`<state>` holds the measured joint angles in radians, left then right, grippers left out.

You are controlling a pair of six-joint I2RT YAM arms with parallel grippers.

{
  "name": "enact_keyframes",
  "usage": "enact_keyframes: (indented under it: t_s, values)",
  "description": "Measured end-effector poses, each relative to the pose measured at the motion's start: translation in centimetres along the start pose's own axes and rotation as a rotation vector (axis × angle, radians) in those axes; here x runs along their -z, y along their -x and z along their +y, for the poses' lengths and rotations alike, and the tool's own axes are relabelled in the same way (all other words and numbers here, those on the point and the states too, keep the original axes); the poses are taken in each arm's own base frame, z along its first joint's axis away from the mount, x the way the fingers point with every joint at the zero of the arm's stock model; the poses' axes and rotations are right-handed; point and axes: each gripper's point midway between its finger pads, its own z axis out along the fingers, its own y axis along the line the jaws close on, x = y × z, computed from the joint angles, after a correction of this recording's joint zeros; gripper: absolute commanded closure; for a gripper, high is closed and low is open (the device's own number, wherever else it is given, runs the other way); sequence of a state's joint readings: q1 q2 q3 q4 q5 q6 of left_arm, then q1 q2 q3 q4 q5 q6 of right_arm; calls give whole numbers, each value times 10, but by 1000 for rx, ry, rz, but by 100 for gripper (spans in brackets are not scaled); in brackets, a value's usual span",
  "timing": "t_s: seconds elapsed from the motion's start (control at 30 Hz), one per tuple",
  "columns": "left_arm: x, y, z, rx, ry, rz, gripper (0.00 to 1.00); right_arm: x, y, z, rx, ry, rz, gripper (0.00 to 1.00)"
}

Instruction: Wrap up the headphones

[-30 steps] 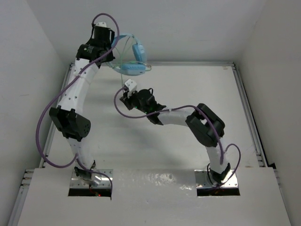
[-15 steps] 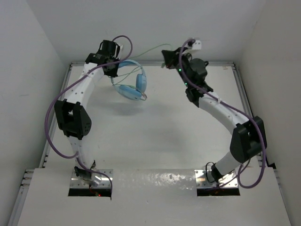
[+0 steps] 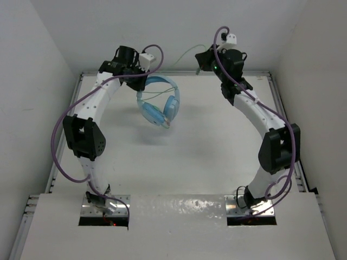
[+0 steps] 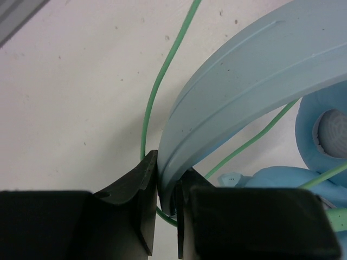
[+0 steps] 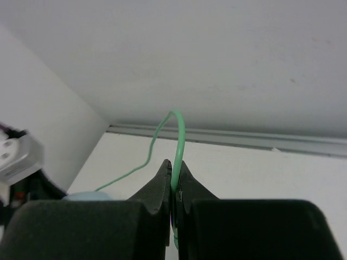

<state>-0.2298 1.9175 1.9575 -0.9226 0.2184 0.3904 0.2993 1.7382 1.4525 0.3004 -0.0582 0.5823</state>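
I am clamping my left pincer (image 4: 165,174) on the headband (image 4: 244,81), hanging the headphones (image 3: 159,105) above the table (image 3: 217,157) near its far edge. My right pincer (image 5: 173,174) is pinching the green cable (image 5: 180,130), holding it out ready for winding.

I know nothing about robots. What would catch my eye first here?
The light blue headphones dangle over the far side of the white table, left of middle, their headband pinched by the left claw. Opposite, near the back wall, the right claw pinches the thin green cable, which stretches back toward the headphones.
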Motion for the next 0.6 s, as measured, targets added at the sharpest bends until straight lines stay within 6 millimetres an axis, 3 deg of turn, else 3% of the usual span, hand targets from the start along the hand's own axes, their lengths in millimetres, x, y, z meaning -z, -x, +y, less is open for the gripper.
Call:
enact_keyframes:
  t_s: [0.13, 0.3, 0.4, 0.6]
  values:
    - [3, 16, -1, -35, -15, -59, 100, 0, 23, 50, 91, 151, -5, 100]
    - [10, 38, -9, -63, -69, -137, 100, -2, 13, 87, 151, 246, 36, 100]
    - [14, 50, -17, -78, -96, -178, 100, -11, -8, 85, 145, 250, 87, 100]
    - [13, 58, -22, -105, -37, -174, 100, -24, -52, 53, 94, 166, 168, 100]
